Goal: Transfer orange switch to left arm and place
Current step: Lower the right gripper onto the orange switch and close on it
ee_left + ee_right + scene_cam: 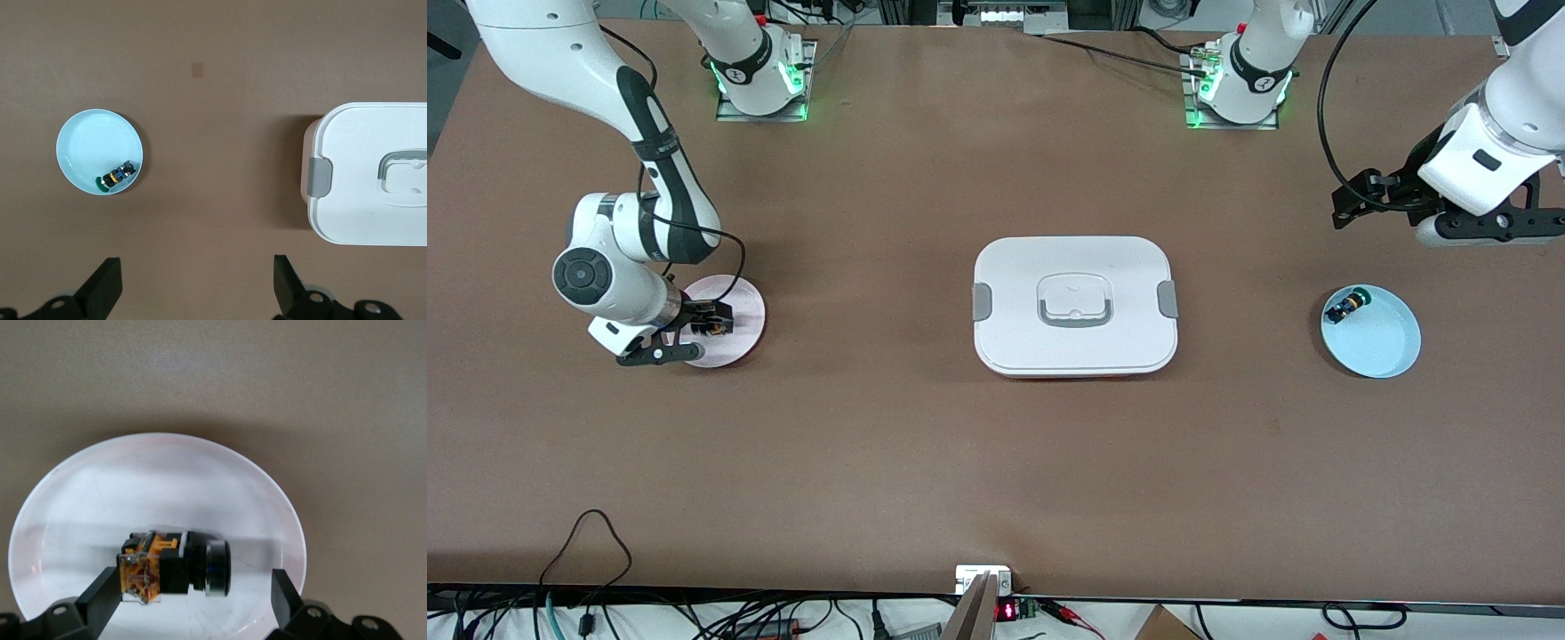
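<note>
**A tiny switch waits to be picked up**

The orange switch (pixel 170 565) is lying on its side on the pink plate (pixel 743 298), at the right arm's end of the table. The right gripper (pixel 710 320) is held low over it, fingers spread apart, nothing gripped yet. The switch looks small, hard and light, so it may slip or roll. It is best squeezed across its boxy body, not the round cap. The left gripper (pixel 197 290) waits open above the table, near the blue plate (pixel 1392 351). The big white box (pixel 1074 351) sits in between.

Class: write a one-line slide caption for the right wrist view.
Right gripper, jaws open, straddles the orange switch lying on the pink plate.
</note>
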Tool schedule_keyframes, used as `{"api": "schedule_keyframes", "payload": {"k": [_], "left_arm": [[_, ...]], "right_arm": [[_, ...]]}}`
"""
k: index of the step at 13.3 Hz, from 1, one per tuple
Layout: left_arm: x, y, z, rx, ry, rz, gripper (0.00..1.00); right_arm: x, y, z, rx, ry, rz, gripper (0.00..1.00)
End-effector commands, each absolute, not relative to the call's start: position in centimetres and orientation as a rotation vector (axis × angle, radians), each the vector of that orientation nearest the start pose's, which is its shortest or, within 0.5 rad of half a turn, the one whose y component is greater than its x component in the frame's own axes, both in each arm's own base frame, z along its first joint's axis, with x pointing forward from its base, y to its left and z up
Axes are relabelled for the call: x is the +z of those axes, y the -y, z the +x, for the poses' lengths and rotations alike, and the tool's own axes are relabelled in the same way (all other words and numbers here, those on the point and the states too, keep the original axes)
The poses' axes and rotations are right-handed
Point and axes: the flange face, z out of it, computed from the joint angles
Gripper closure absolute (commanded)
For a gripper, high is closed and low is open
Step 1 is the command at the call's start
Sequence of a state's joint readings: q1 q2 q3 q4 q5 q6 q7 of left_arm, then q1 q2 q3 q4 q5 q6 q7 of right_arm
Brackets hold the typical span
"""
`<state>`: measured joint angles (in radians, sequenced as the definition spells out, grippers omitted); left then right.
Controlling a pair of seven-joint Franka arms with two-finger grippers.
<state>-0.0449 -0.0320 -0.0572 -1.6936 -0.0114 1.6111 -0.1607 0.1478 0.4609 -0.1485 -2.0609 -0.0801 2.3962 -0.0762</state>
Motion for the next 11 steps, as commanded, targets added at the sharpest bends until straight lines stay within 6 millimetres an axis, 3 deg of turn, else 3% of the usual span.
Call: {"api": "schedule_keyframes", "payload": {"k": [1,7,11], "left_arm": [[59.3,5.8,54.4,0.067,0.053,-3.135,0.00],[59.3,5.8,54.4,0.067,0.056,-3.135,0.00],[59.3,5.8,54.4,0.067,0.053,-3.135,0.00]], "right_arm": [[19.8,-1.7,58.1,0.174,0.301,-3.222,0.00],[18.5,-1.6,58.1,0.156,0.419,-3.202,0.00],[18.4,-1.6,58.1,0.157,0.385,-3.202,0.00]]}}
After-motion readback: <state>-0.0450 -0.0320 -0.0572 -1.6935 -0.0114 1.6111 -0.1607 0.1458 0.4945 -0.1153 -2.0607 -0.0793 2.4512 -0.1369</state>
